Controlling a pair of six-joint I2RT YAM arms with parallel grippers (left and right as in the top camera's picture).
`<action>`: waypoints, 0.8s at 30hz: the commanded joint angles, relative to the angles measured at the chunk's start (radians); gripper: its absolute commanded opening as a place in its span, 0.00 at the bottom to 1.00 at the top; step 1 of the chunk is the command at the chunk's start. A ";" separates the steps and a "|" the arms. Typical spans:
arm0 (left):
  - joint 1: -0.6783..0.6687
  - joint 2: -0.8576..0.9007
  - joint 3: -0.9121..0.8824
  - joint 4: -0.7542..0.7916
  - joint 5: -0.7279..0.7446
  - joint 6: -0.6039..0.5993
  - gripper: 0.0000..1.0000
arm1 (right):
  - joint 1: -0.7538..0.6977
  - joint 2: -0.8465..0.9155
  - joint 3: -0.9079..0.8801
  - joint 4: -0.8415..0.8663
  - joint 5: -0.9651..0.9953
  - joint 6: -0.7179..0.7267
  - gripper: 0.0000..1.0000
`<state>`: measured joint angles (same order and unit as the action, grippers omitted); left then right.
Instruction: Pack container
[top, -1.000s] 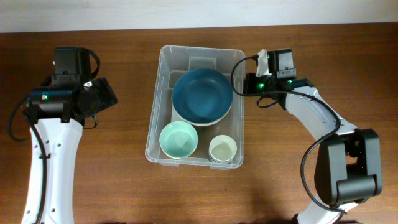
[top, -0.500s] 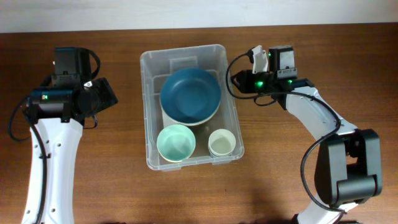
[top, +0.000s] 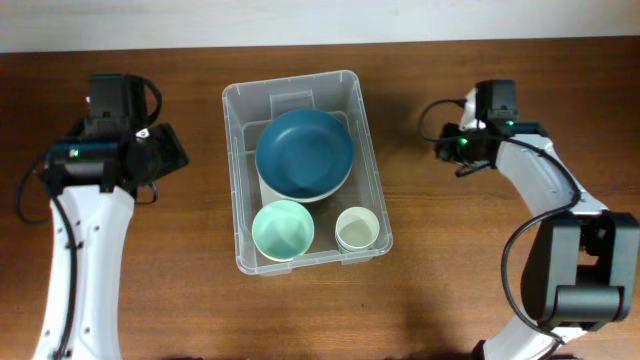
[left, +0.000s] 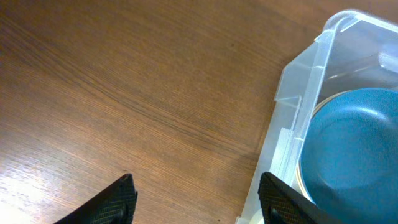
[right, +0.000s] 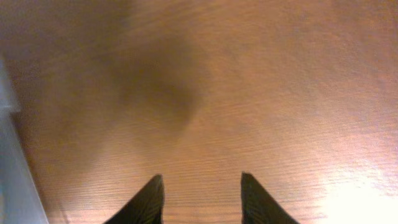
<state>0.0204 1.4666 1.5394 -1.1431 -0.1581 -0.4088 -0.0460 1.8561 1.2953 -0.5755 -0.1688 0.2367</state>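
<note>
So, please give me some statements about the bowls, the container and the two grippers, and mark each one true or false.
1. The blue bowl lies inside the container. True.
2. The right gripper grips the container's rim. False: it is open over bare table, apart from the container.
3. The mint bowl stands outside the container. False: it is inside, beside the cream bowl.
4. The left gripper is open and holds nothing. True.
</note>
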 joint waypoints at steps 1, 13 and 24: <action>0.005 0.136 0.002 0.029 -0.003 0.013 0.62 | -0.035 -0.011 0.021 -0.134 0.080 0.010 0.28; 0.005 0.404 0.002 0.319 0.108 0.150 0.26 | -0.034 -0.011 0.021 -0.370 -0.148 -0.164 0.04; -0.007 0.497 0.002 0.501 0.342 0.164 0.26 | 0.028 -0.011 0.021 -0.528 -0.365 -0.371 0.04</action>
<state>0.0200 1.9453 1.5391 -0.6575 0.0807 -0.2680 -0.0483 1.8545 1.3037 -1.0813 -0.4236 -0.0196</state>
